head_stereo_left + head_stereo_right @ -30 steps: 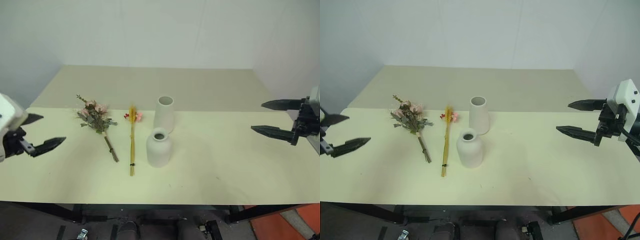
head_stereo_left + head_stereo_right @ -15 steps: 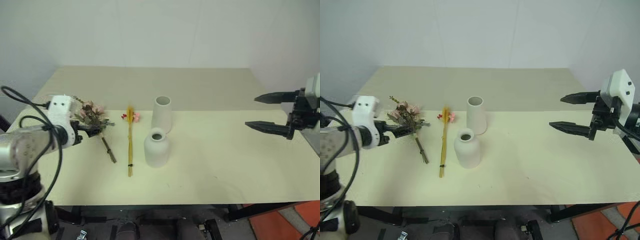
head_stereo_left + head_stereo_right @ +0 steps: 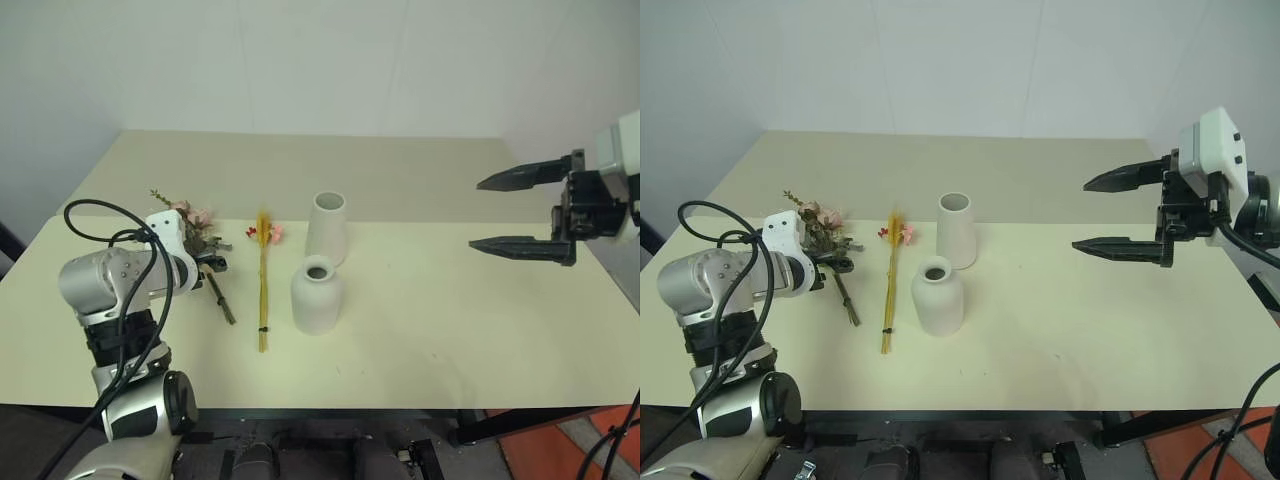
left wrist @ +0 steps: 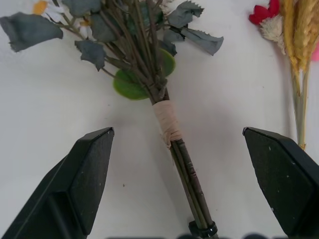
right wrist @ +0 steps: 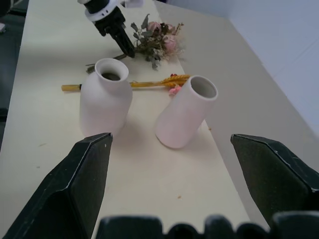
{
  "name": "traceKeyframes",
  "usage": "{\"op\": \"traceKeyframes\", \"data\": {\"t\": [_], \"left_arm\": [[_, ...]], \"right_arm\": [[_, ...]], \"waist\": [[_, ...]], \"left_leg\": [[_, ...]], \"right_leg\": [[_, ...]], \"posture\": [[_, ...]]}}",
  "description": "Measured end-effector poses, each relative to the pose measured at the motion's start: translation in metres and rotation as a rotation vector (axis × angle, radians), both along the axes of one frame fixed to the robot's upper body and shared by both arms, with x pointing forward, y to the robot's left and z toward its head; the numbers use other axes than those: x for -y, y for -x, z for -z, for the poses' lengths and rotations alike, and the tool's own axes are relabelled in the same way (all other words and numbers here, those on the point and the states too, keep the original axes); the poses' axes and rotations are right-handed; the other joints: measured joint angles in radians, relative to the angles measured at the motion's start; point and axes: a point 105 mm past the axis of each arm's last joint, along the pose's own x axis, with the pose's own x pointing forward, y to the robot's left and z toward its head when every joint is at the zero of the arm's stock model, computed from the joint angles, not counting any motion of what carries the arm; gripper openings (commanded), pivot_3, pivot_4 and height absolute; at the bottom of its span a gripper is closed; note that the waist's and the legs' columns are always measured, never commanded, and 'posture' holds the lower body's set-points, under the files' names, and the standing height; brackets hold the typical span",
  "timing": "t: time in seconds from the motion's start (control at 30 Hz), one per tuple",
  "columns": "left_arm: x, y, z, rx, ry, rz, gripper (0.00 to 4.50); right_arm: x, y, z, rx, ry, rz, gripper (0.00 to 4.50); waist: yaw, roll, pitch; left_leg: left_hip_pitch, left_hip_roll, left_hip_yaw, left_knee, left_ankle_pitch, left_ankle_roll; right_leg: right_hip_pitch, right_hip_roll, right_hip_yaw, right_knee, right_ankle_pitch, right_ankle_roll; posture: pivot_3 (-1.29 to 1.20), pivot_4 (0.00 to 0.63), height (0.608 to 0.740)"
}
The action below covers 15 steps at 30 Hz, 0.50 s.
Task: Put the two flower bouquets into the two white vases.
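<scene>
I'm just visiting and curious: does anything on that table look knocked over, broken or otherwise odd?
Nothing stands out. The tall tapered white ceramic vase and the short round narrow-necked white vase both stand upright. The pink rose bouquet and the slim yellow dried grass bundle lie flat on the pale table, simply not yet in vases.

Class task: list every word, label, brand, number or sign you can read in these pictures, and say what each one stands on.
None: no readable text anywhere.
The taller vase, the shorter vase, the rose bouquet, the dried grass bundle and the table are all unmarked.
</scene>
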Motion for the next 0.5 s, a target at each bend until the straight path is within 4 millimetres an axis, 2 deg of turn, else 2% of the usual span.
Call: {"op": "traceKeyframes", "data": {"t": [0.13, 0.33, 0.5], "left_arm": [[0.003, -0.004, 0.007, -0.04, 0.046, -0.017, 3.66], [0.002, -0.013, 0.015, -0.063, 0.075, -0.043, 1.77], [-0.001, -0.03, 0.018, -0.041, 0.08, -0.075, 0.17]], "right_arm": [[-0.002, -0.002, 0.005, -0.017, -0.006, -0.008, 4.5], [0.0, -0.004, 0.012, -0.036, -0.01, 0.011, 4.5], [0.002, -0.005, 0.015, -0.041, -0.011, 0.026, 4.5]], "waist": [[0.004, 0.0, 0.0], [0.009, 0.0, 0.0], [0.01, 0.0, 0.0]], "left_leg": [[0.0, 0.0, 0.0, 0.0, 0.0, 0.0], [0.0, -0.001, 0.0, 0.0, 0.0, 0.0], [0.0, -0.001, -0.001, 0.0, 0.0, 0.0]], "right_leg": [[-0.001, 0.0, 0.0, 0.0, 0.0, 0.0], [0.0, 0.0, 0.0, 0.0, 0.0, 0.0], [0.001, -0.001, 0.0, 0.0, 0.0, 0.0]], "posture": [[0.0, 0.15, 0.74], [0.0, 0.15, 0.74], [0.0, 0.15, 0.74]]}}
